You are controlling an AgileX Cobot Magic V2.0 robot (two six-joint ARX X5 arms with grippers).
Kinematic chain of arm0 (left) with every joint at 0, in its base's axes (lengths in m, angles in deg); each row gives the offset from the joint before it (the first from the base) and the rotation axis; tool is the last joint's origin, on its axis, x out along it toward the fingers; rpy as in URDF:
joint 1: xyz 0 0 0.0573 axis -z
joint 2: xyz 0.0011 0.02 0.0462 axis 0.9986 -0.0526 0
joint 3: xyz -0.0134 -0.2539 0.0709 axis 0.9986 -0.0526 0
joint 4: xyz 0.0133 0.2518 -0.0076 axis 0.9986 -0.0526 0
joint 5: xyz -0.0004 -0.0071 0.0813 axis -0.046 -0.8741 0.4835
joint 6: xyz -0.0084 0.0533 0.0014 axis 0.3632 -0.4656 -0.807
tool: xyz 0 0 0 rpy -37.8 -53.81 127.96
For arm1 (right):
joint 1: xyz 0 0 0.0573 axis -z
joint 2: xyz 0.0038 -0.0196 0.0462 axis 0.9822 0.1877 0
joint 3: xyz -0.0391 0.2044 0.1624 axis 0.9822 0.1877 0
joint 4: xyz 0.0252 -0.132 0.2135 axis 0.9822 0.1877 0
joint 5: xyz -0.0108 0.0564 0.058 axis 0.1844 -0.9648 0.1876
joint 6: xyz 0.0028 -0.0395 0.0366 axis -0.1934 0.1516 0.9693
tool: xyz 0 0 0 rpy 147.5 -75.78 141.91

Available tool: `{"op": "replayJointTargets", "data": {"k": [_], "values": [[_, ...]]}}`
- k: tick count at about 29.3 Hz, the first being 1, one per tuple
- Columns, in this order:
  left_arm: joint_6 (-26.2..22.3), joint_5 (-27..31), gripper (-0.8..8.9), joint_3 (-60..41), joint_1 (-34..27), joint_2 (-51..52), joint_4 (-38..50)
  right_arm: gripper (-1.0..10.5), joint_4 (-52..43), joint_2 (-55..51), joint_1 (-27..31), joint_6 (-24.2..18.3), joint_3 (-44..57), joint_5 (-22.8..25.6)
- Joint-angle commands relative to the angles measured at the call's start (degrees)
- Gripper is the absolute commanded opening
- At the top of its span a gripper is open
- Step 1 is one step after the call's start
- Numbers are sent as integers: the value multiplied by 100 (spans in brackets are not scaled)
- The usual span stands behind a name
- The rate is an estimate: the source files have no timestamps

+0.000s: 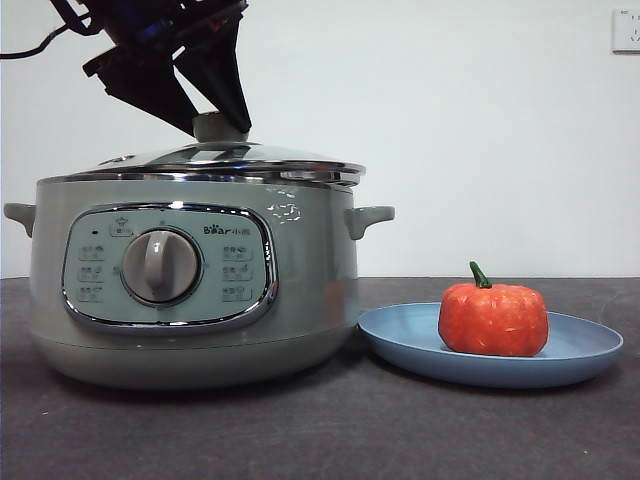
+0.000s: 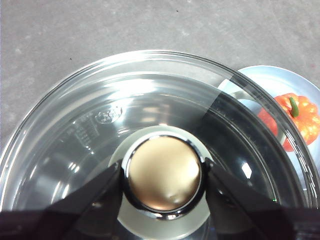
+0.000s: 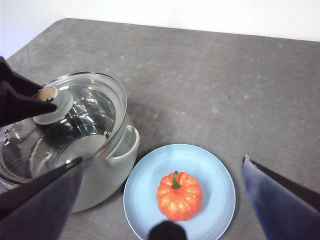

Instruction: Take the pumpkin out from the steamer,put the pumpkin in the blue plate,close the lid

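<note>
The orange pumpkin sits upright in the blue plate, to the right of the sage-green steamer. The glass lid lies on the steamer's rim, a little off-centre. My left gripper comes down from above and is shut on the lid's knob, one jaw on each side. My right gripper is open and empty, high above the plate and the pumpkin. The left gripper also shows in the right wrist view at the knob.
The dark grey table stretches beyond the plate and the steamer. A white wall with a socket stands behind. The steamer's side handle points toward the plate.
</note>
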Motion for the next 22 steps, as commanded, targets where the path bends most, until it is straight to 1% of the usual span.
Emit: {"op": "replayJointTargets", "data": {"k": [1,3,9,15,22], "values": [[-28,164,-9,17,2,-50,-175,534,-35,-2,-2,50,48,33],[-35,240,-9,17,0,-50,-280,534,-33,-2,-2,50,46,33],[-42,227,-9,17,-2,-50,-391,534,-37,-2,-2,52,48,33],[-44,234,-9,17,0,-50,-691,534,-35,-2,-2,52,48,33],[-44,249,-9,17,0,-50,-715,534,-33,-2,-2,52,48,31]]}}
